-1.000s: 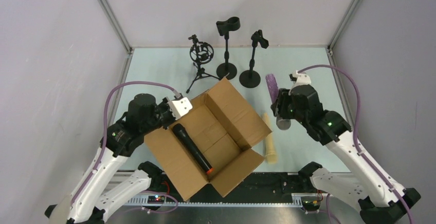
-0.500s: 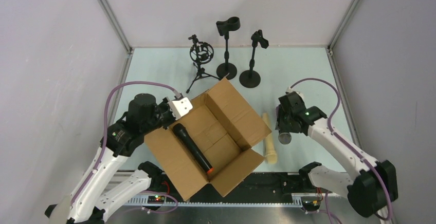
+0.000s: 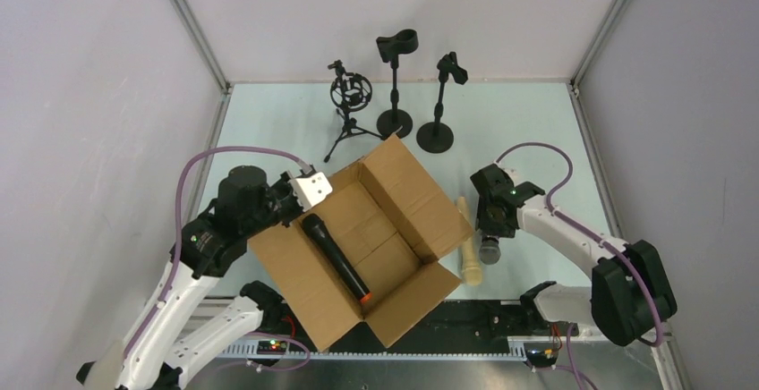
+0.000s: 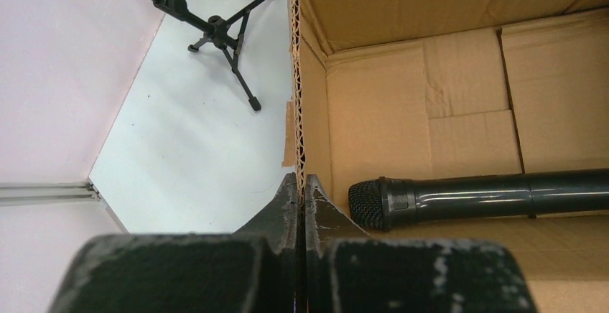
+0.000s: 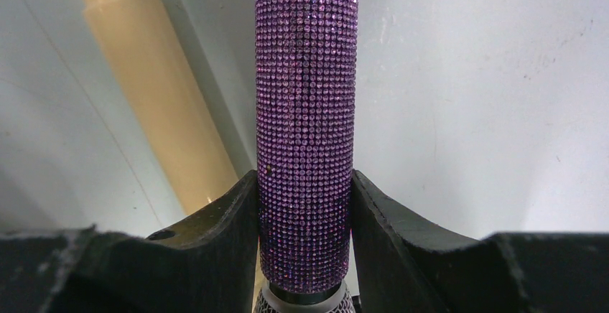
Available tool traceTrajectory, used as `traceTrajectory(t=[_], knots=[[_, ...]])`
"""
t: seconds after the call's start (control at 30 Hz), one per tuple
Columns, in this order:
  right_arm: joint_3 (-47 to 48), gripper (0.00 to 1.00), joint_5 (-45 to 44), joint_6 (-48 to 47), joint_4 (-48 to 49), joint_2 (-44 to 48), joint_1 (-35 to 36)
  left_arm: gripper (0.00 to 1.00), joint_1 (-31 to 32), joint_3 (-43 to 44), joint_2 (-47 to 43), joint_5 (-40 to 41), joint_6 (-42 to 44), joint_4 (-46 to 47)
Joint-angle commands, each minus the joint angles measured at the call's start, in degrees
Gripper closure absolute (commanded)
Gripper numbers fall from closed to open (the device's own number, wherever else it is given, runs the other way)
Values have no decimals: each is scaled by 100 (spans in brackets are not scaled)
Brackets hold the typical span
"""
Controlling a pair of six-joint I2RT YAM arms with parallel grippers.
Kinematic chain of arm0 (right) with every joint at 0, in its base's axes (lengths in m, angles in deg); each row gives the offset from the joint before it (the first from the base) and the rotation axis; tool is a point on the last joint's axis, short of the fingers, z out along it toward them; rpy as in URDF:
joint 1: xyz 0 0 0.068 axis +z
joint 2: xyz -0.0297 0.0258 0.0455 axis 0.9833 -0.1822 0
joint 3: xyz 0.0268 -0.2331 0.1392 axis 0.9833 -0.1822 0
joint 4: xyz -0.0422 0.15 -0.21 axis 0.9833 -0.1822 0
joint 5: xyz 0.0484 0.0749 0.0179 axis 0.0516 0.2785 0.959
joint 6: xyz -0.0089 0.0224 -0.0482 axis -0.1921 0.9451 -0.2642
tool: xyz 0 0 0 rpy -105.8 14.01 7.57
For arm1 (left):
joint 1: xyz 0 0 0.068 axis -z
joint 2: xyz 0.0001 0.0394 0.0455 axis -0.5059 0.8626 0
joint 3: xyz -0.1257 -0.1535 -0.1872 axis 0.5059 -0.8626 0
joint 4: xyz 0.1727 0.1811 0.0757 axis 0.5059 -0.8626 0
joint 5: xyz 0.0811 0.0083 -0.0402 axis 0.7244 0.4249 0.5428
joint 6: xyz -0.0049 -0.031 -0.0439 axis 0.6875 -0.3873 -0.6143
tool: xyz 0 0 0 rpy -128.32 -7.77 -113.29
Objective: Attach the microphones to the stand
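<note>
My right gripper (image 3: 493,218) is shut on the purple glitter microphone (image 5: 307,105), gripping the body just past its silver mesh head (image 3: 489,250). I hold it just right of the cream-beige microphone (image 3: 468,245), which lies on the table and also shows in the right wrist view (image 5: 154,112). The black microphone with the orange end (image 3: 334,257) lies in the open cardboard box (image 3: 421,195). My left gripper (image 4: 301,187) is shut on the box's left wall. Three black stands stand at the back: a shock-mount tripod (image 3: 349,97), a tall clip stand (image 3: 395,86) and a shorter clip stand (image 3: 439,108).
The box fills the table's middle, its flaps spread toward the stands and the cream microphone. The tripod's legs (image 4: 215,33) reach near the box's back corner. Grey walls and metal frame rails close in the table on three sides.
My right arm has drawn back from the back right toward the near edge, carrying the purple microphone down beside the cream one. The left arm and box have shifted only slightly.
</note>
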Motion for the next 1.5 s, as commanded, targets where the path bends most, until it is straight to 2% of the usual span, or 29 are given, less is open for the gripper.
traceTrajectory(t=[0.0, 0.3, 0.43, 0.57, 0.6, 0.63, 0.67, 0.7, 0.87, 1.07, 1.13, 1.2, 1.33, 1.4, 1.47], knots=[[43, 76, -318, 185, -24, -327, 25, 100, 26, 77, -111, -223, 120, 181], [164, 75, -502, 110, -76, -1034, 72, 100, 24, 82, -142, -300, 166, 186], [205, 69, -456, 102, -110, -1220, 173, 100, 27, 103, -119, -341, 186, 184], [225, 57, -525, 152, -158, -1188, 213, 100, 26, 80, -137, -382, 195, 184], [225, 49, -586, 166, -167, -1151, 213, 100, 23, 72, -140, -386, 207, 185], [226, 46, -620, 215, -202, -1050, 218, 100, 27, 59, -153, -391, 223, 188], [226, 36, -665, 237, -215, -980, 208, 100, 28, 48, -157, -395, 227, 187], [241, 33, -663, 257, -236, -807, 197, 100, 28, 46, -155, -391, 230, 180], [494, 28, -339, 79, -171, 103, 56, 100, 28, 76, -113, -400, 274, 192], [1762, 25, -498, -179, -769, 567, 71, 100, 28, 156, -73, -384, 245, 193], [2594, 24, -660, -294, -832, 827, 210, 100, 24, 157, -85, -368, 228, 192], [3300, 25, -785, -394, -845, 998, 560, 100, 32, 145, -108, -359, 229, 193], [4327, 26, -1083, -556, -527, 903, 2005, 100, 29, 147, -103, -345, 227, 204], [4432, 27, -1147, -750, -112, 692, 3157, 100, 31, 143, -91, -286, 229, 205], [4371, 27, -1091, -928, 343, 391, 3827, 100, 36, 135, -87, -259, 212, 204]])
